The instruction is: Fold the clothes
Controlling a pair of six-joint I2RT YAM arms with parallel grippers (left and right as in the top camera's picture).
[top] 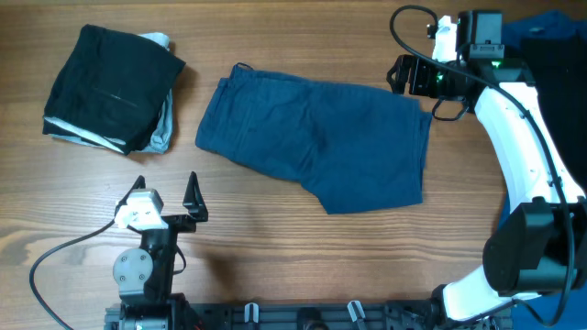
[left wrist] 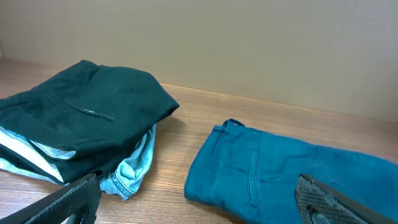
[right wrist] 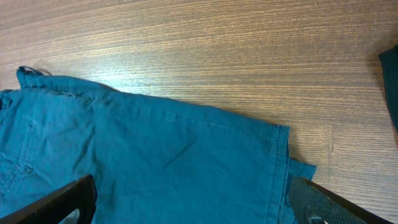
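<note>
Shorts [top: 316,137] flat for our next fold | right gripper [top: 404,75] fingers spread by hem corner | left gripper [top: 166,191] likewise spread, parked clear

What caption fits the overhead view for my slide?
Blue shorts lie centre, folded dark pile left; left fingers and right fingers open, empty.

- The wood-grain surface [top: 303,247] is light brown.
- Navy shorts [top: 321,137] lie flat near its middle, with the waistband to the left and the leg hems to the right. One hem corner pokes out past the other.
- At the far left, well apart from the shorts, sits a folded stack: a black garment [top: 110,82] on top of a pale blue garment [top: 163,128].
- Dark cloth [top: 561,64] lies at the right edge.
</note>
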